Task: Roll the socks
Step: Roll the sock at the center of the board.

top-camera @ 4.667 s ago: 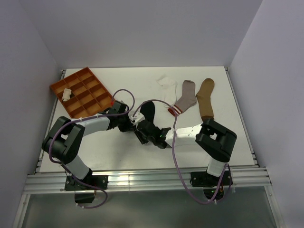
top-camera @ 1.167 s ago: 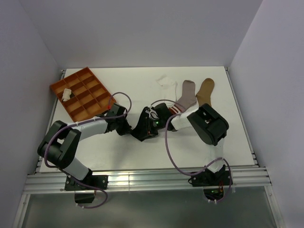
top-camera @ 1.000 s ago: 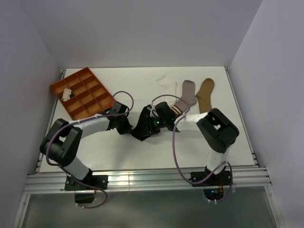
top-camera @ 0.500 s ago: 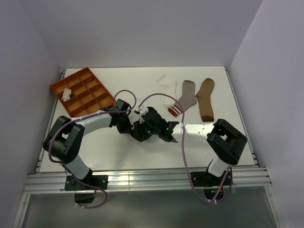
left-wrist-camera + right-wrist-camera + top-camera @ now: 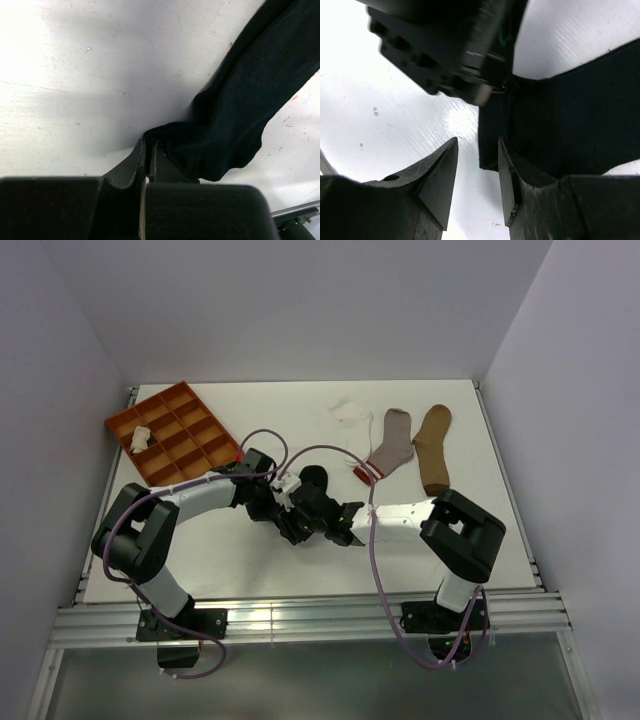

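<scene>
Black knit sock [image 5: 240,110], soft and crumpled, mid-counter [image 5: 75,60]. Left jaws pinched tight on its folded edge. Right jaws part-open, a sock corner at their gap, unclamped. Toward the far edge: grey sock [image 5: 392,445] and tan sock [image 5: 433,445] flat, white sock [image 5: 352,414] bunched. Right arm has edged leftward since half a second ago.

Soft, even overhead light; the top view is sharp, with glare on the rail [image 5: 300,618] at the near edge of the table [image 5: 468,480]. In the wrist views the table washes out white, the black sock [image 5: 250,100] is featureless, and the left gripper [image 5: 148,147] is dark and blurred, the right gripper dark but sharp.
</scene>
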You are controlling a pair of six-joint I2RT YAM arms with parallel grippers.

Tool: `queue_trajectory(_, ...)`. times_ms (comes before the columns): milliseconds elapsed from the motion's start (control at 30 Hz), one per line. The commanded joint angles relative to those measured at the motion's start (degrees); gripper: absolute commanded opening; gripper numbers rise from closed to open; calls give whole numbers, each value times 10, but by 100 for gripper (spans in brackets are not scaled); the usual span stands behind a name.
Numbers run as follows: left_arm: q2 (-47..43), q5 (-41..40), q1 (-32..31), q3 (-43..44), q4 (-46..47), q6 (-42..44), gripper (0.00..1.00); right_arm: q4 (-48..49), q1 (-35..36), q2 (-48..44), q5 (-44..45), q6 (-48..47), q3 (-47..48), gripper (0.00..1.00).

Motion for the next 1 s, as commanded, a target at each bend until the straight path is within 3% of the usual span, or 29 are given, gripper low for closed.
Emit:
queue_trajectory(0,21,-7,-7,2,-29,15,0,2,13,5,20,-17,28,45)
queue_trajectory(667,19,-8,-8,-5,-24,13,0,-33,25,-5,94,-11,49,44)
queue_trajectory(967,21,-9,-8,-5,-23,13,0,-38,26,18,79,-10,49,44)
